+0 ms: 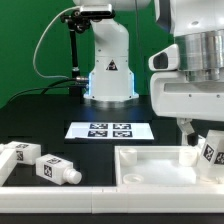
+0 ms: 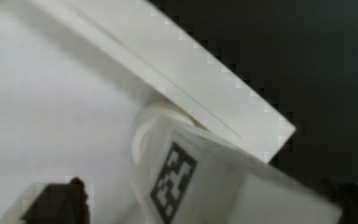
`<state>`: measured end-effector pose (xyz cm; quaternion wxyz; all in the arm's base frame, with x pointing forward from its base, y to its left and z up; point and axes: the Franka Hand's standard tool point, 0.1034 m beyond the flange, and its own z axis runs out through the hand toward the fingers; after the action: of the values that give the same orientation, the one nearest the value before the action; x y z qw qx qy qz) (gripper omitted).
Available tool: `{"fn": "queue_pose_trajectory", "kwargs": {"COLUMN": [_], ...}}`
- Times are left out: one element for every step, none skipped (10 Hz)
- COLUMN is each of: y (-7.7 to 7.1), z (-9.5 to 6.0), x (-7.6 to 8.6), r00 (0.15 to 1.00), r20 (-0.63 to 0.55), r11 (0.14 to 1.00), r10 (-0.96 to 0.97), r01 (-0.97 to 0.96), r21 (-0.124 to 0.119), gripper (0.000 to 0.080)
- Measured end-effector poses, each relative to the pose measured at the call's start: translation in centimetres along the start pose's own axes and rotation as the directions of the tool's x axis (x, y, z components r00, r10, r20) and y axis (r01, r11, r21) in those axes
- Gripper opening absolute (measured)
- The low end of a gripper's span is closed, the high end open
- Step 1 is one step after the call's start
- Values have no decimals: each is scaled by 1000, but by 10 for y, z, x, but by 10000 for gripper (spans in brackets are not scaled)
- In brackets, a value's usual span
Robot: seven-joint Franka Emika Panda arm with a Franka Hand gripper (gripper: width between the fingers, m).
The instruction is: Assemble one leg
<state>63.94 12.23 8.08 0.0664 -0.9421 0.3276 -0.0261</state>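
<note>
My gripper (image 1: 200, 140) hangs over the right end of the large white rimmed panel (image 1: 150, 160) and is shut on a leg (image 1: 211, 150), a white peg-like block with a black-and-white tag, held tilted just above the panel's far right corner. In the wrist view the leg (image 2: 194, 180) fills the space between my dark fingers (image 2: 60, 202), close to the panel's raised rim (image 2: 176, 70). The leg's lower end is hidden. Two more legs (image 1: 55, 168) (image 1: 15, 155) lie on the table at the exterior view's left.
The marker board (image 1: 105, 130) lies flat on the dark table behind the panel. The robot's white base (image 1: 108, 70) stands at the back, with a black stand and cable to its left.
</note>
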Motion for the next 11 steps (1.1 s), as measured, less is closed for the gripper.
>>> {"fn": "queue_pose_trajectory", "kwargs": {"y": [-3, -2, -1, 1, 8, 10, 8, 8, 8, 8, 8], "z": [1, 1, 2, 2, 2, 0, 1, 1, 1, 1, 1], "x": [-6, -4, -3, -2, 6, 12, 10, 9, 9, 9, 9], "r00": [993, 984, 972, 932, 840, 794, 811, 821, 831, 872, 900], "r20": [-2, -1, -1, 3, 8, 4, 4, 4, 4, 4, 2], "r11": [993, 984, 972, 932, 839, 794, 810, 821, 830, 872, 900], "r10": [-121, -177, -235, -362, -543, -608, -586, -571, -557, -489, -436], "r01": [121, 177, 235, 362, 543, 608, 585, 571, 557, 489, 436], "r21": [-15, -13, -15, -18, -27, -32, -31, -29, -27, -25, -26], "gripper": [643, 649, 649, 649, 649, 649, 649, 537, 537, 362, 362]}}
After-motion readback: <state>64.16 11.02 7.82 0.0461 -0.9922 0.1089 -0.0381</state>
